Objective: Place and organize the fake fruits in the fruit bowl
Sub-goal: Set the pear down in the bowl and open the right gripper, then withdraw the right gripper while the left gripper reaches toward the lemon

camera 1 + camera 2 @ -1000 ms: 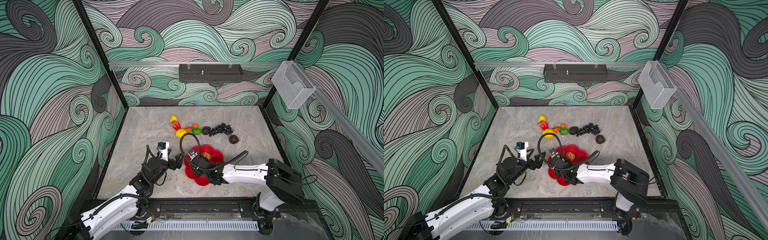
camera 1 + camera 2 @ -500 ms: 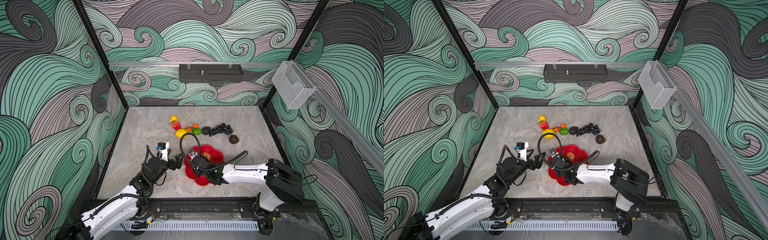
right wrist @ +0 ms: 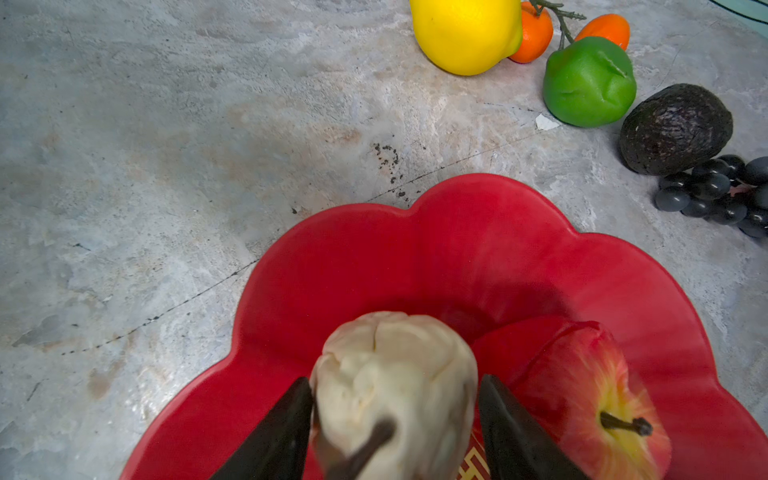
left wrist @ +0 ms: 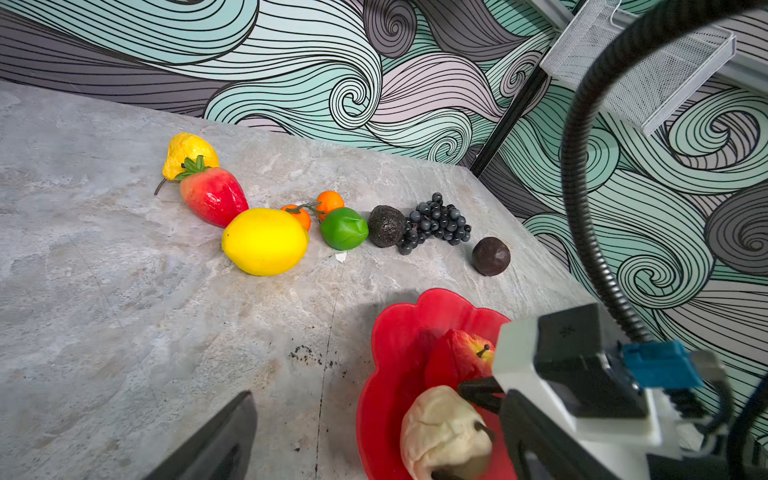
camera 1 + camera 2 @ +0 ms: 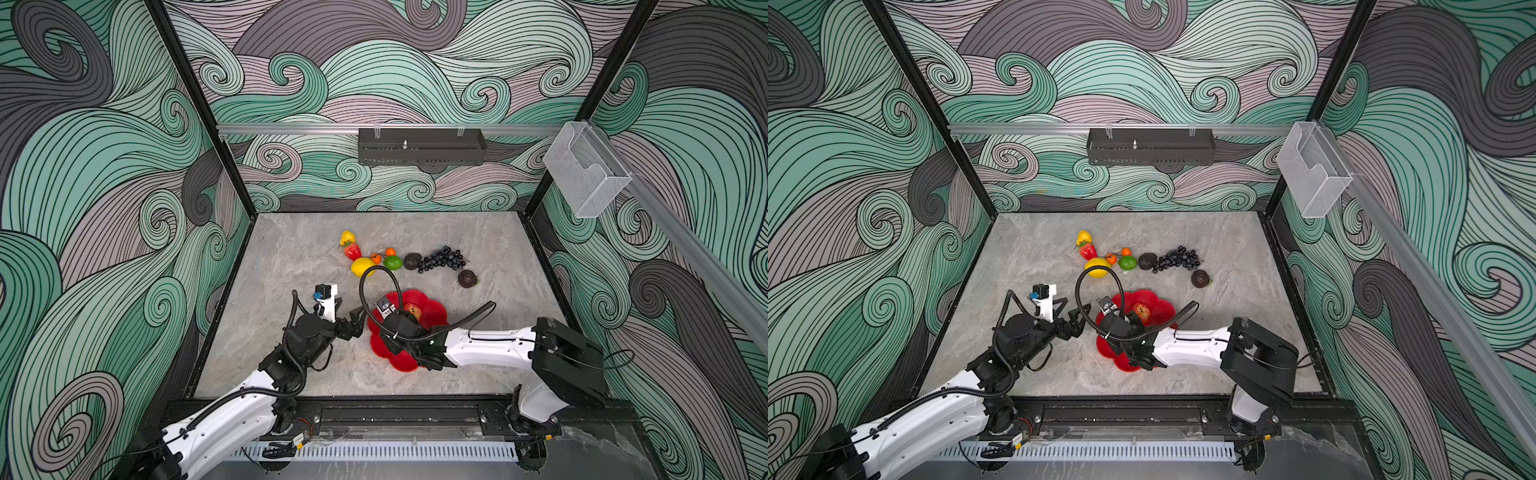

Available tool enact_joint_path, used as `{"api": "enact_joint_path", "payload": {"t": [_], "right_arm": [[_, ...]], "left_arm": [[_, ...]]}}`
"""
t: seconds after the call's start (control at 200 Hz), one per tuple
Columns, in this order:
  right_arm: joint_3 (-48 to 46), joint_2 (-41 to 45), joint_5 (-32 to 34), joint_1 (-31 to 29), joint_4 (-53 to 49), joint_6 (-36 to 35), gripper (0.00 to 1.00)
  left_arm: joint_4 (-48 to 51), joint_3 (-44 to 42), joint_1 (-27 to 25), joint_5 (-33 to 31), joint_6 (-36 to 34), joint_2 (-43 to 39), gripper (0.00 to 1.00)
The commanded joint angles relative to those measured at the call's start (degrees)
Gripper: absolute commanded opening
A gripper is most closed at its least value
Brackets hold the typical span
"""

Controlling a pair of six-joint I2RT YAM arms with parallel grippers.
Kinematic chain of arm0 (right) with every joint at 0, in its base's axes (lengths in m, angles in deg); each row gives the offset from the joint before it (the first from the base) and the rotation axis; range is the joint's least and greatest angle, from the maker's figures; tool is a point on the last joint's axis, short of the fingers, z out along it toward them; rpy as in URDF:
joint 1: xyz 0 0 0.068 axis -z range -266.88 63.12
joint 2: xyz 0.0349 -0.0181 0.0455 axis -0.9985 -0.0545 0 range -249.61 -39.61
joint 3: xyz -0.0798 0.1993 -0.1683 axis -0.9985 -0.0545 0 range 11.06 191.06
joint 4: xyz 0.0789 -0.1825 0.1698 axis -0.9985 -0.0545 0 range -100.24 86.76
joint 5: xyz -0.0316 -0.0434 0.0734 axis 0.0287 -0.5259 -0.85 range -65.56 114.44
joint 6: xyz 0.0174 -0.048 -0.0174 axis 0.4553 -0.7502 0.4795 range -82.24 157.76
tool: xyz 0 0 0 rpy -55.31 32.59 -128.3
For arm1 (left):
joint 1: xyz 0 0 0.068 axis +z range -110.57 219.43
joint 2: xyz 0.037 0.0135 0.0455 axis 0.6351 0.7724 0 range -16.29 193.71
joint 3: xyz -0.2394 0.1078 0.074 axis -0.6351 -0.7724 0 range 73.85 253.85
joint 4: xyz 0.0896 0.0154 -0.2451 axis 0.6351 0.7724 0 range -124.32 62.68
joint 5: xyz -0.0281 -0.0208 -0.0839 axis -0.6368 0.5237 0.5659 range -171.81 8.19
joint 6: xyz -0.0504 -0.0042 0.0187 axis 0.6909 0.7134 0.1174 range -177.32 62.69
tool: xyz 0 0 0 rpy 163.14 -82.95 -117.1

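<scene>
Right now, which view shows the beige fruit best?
The right wrist view: the beige fruit is close and large. The left wrist view shows it smaller, cut at the edge. In both top views the right arm hides it.

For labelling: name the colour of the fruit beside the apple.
Pale beige; the fruit shows best in the right wrist view.

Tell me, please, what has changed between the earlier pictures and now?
Nothing has visibly moved. The right gripper stays over the fruit bowl, its jaws on either side of the beige fruit; whether they grip it cannot be told. The left gripper stays open beside the bowl. The fruits left on the table lie as before.
</scene>
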Motion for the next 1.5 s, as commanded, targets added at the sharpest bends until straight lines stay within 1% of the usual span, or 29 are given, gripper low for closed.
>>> {"api": "enact_joint_path", "payload": {"t": [0.0, 0.33, 0.36, 0.435, 0.48, 0.775, 1.051, 1.231, 1.316, 1.341, 1.366, 1.396, 1.496], "right_arm": [[-0.5, 0.6, 1.0, -0.1, 0.5, 0.3, 0.65], [-0.5, 1.2, 0.6, -0.1, 0.4, 0.2, 0.64], [-0.4, 1.3, 0.4, 0.0, 0.2, 0.1, 0.65], [0.1, 1.6, -0.4, 0.0, -0.4, -0.1, 0.73], [0.5, 1.7, -0.8, 0.0, -0.8, -0.1, 0.75], [0.9, 2.5, -1.4, 0.0, -1.3, -0.1, 0.76], [0.7, 3.5, -3.3, 0.3, -1.0, -0.1, 0.87], [0.8, 4.9, -4.5, 0.4, -1.3, -0.3, 0.90], [1.4, 6.8, -5.0, 0.5, -3.1, -0.3, 0.91], [1.6, 7.6, -5.0, 0.6, -4.2, -0.3, 0.91], [2.0, 8.6, -5.0, 0.6, -5.7, -0.3, 0.90], [2.0, 10.2, -5.1, 0.7, -7.5, -0.3, 0.90], [0.4, 17.8, -7.7, 1.3, -10.5, -1.4, 0.90]], "left_arm": [[-1.3, 0.2, 0.4, 0.4, 0.7, 0.0, 0.93], [-1.3, 0.3, 0.4, 0.5, 0.8, 0.1, 0.93], [-1.2, 0.3, 0.4, 0.6, 0.8, 0.1, 0.93], [-1.3, 0.3, 0.4, 0.6, 0.8, 0.2, 0.93], [-1.4, 0.4, 0.4, 0.7, 0.8, 0.3, 0.93], [-1.2, 0.4, 0.5, 0.8, 0.8, 0.3, 0.93], [-1.2, 0.4, 0.5, 0.7, 0.9, 0.3, 0.93], [-1.2, 0.4, 0.5, 0.7, 0.8, 0.3, 0.93], [-0.8, 0.7, 0.7, 0.6, 0.9, 0.2, 0.93], [-0.4, 1.1, 0.7, 0.4, 0.7, 0.2, 0.93], [0.5, 1.8, 0.7, 0.2, 0.7, 0.3, 0.98], [2.6, 3.6, 0.7, -0.5, -0.1, 0.4, 0.99], [17.0, 12.4, 0.7, -5.0, -2.4, 0.2, 0.99]]}}
